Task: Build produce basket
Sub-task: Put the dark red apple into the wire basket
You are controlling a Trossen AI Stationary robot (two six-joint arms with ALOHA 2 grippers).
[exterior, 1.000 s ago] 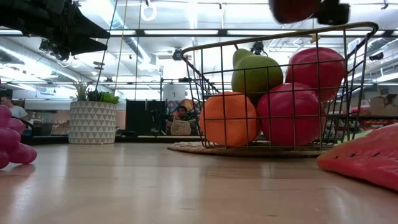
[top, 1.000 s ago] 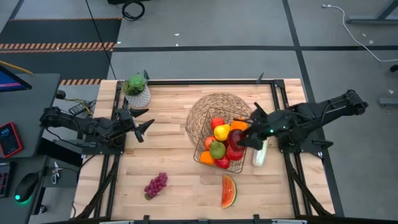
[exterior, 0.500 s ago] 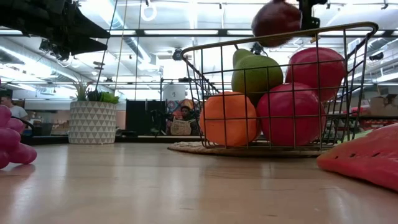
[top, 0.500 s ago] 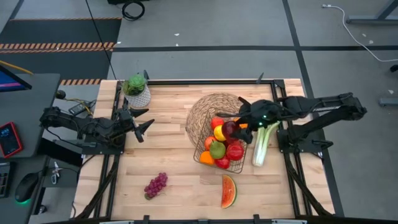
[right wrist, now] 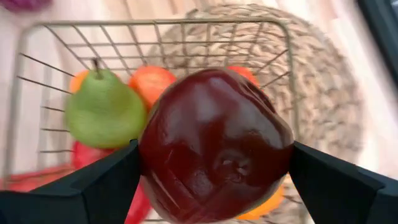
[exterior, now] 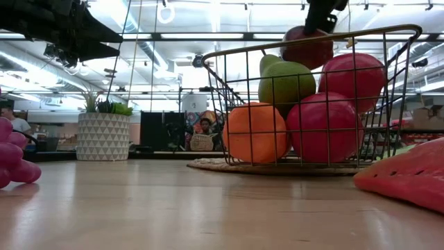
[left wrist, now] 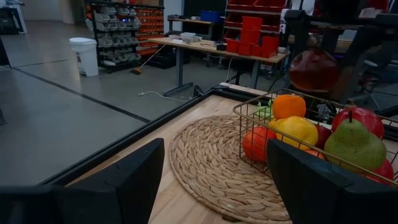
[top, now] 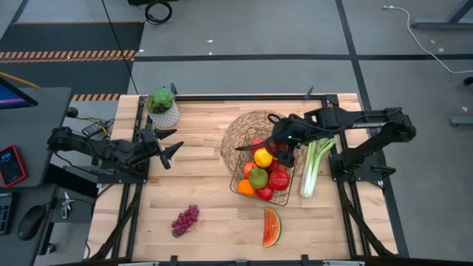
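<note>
From above: the right pincer point(top: 277, 148) has swung in from the basket's right side, where it sat a second ago, and now hangs over the basket point(top: 260, 193) with a dark red apple point(top: 275, 150) clamped in it. That uncovers the celery stalk point(top: 313, 166), lying on the tabletop point(top: 207, 192) just right of the basket. The basket sits partly on a woven mat point(top: 240, 133) and holds a yellow piece point(top: 262, 157), a green pear point(top: 257, 177), an orange point(top: 244, 188) and red apples point(top: 278, 180). Grapes point(top: 185, 219) and the watermelon slice point(top: 272, 226) wait outside, near the front edge. The left pincer point(top: 168, 148) idles released beside the potted plant point(top: 162, 107).

Table level: the apple point(exterior: 306, 47) has dropped since half a second back and is now at the basket's rim point(exterior: 312, 38), just above the pear point(exterior: 286, 80). My read: release is close.

Left wrist: its own fingers point(left wrist: 121, 190) stand spread, nothing between them. Beyond, the apple point(left wrist: 313, 70) hangs over the fruit pile.

Right wrist: the apple point(right wrist: 214, 144) fills the gap between the fingers point(right wrist: 336, 186), squeezed on both sides, with the pear point(right wrist: 104, 115) and wire basket point(right wrist: 155, 25) below.

Three pieces, I'd say, remain to be loaded after this one.
</note>
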